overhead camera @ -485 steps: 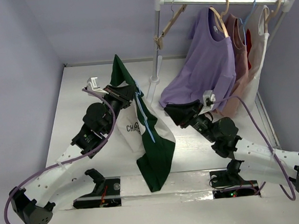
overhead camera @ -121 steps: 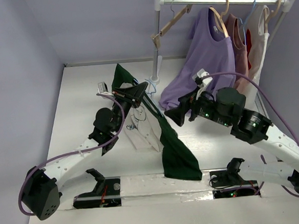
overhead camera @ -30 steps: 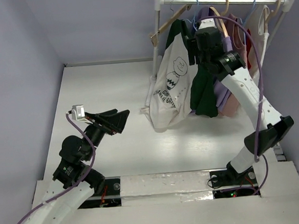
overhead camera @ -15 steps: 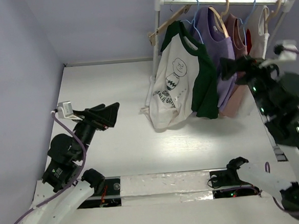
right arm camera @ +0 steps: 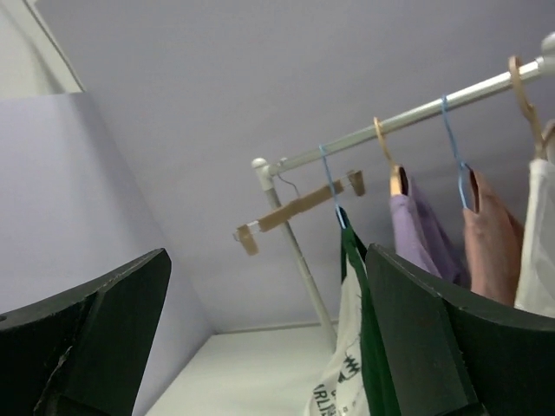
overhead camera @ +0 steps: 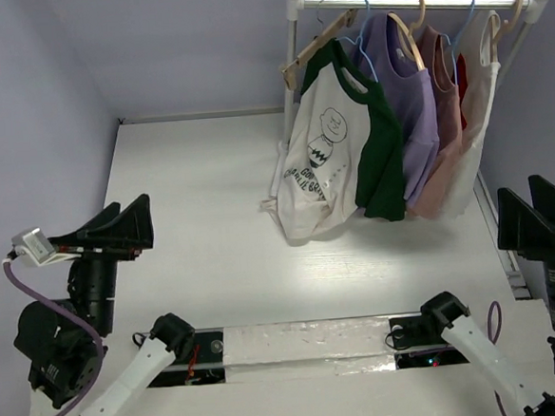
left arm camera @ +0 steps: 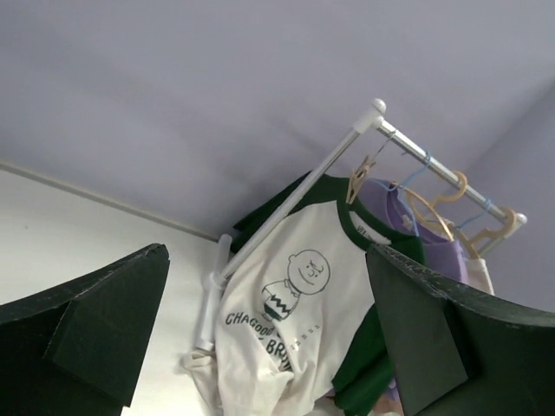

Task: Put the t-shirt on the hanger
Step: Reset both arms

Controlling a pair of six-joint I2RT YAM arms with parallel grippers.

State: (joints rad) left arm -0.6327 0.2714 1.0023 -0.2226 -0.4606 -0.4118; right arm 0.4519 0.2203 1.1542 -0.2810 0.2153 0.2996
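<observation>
The cream t-shirt [overhead camera: 326,152] with dark green sleeves hangs on the thin light-blue hanger [overhead camera: 361,26], which is hooked over the rack's rail at its left end. The shirt's lower hem touches the table beside the rack's foot. No gripper touches it. My left gripper [overhead camera: 136,225] is open at the near left, far from the rack. At the near right edge my right gripper [overhead camera: 520,201] is open too. The left wrist view looks between open fingers at the t-shirt [left arm camera: 295,303]. The right wrist view shows the hanger's hook [right arm camera: 328,186] and the t-shirt [right arm camera: 355,347] edge-on.
The white rack [overhead camera: 406,2] stands at the back right on its pole [overhead camera: 291,83]. A wooden clip hanger [overhead camera: 318,43], a lavender t-shirt [overhead camera: 412,94], a pink top [overhead camera: 445,111] and a white top [overhead camera: 479,89] also hang there.
Both arms have drawn back from the rack to the near corners, the right one leaving the shirt's side. The t-shirt stays hanging on the rail.
</observation>
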